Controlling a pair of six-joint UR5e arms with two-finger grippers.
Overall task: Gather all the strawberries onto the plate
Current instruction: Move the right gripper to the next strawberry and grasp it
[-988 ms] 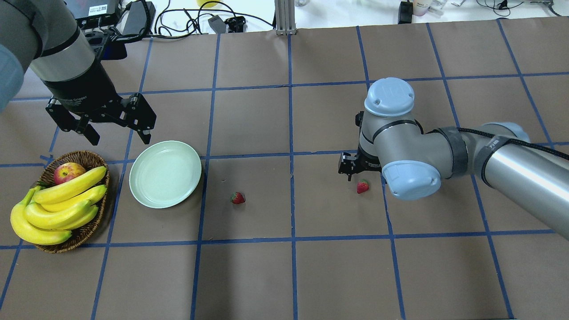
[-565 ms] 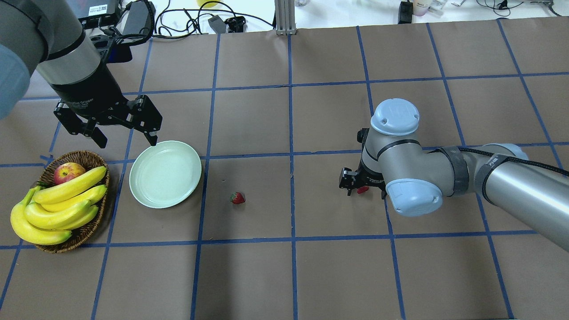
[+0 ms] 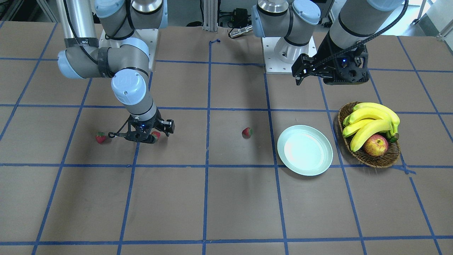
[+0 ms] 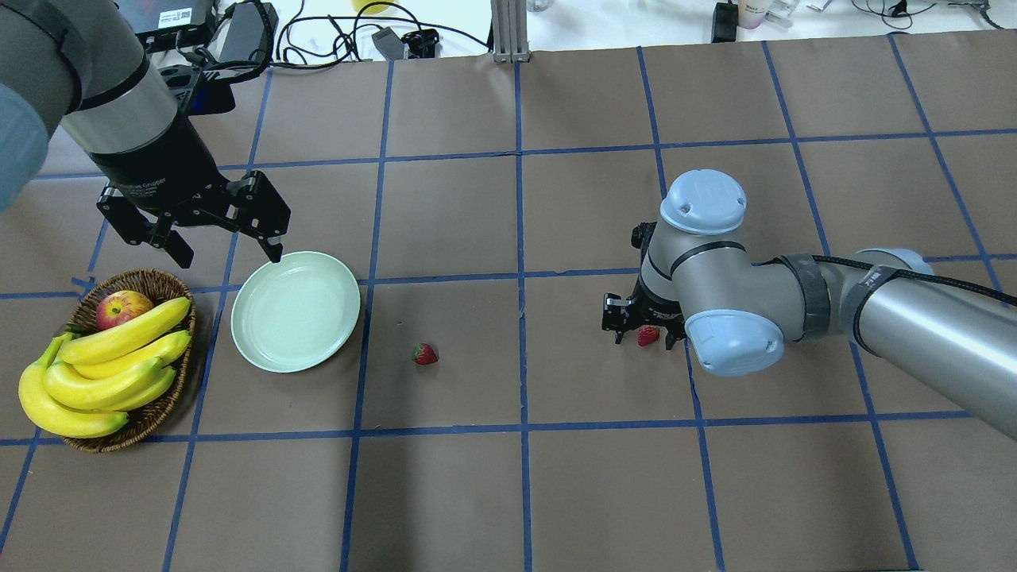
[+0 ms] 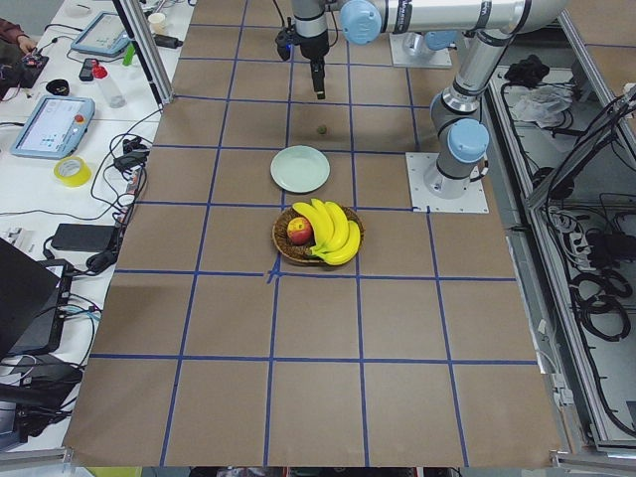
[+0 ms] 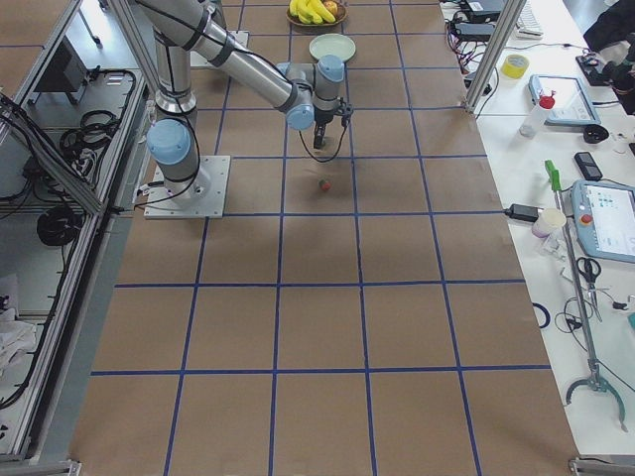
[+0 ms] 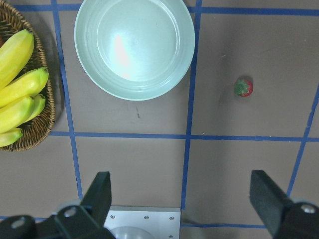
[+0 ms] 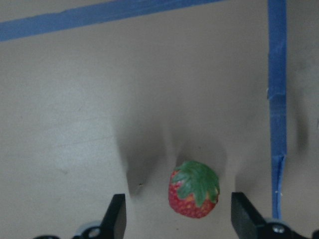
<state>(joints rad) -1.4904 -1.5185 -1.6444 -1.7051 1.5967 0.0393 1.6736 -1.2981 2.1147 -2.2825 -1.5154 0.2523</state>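
Note:
Three strawberries lie on the brown table. My right gripper [image 4: 645, 334] is open and low, its fingers astride one strawberry [image 8: 194, 195], which also shows in the overhead view [image 4: 648, 335] and the front view [image 3: 155, 135]. In the right wrist view the berry sits between the fingertips [image 8: 115, 218], apart from both. A second strawberry [image 4: 425, 353] lies right of the mint-green plate [image 4: 295, 311]. The third [image 3: 101, 137] lies beyond my right arm and is hidden in the overhead view. My left gripper [image 4: 228, 254] is open and empty, above the plate's far edge.
A wicker basket [image 4: 168, 401] with bananas [image 4: 103, 373] and an apple [image 4: 123, 308] stands left of the plate. Cables and devices lie along the table's far edge [image 4: 318, 40]. Blue tape lines grid the table.
My right gripper has shifted toward the near side and come down around the strawberry. My left gripper has drifted slightly right, toward the plate's rim.

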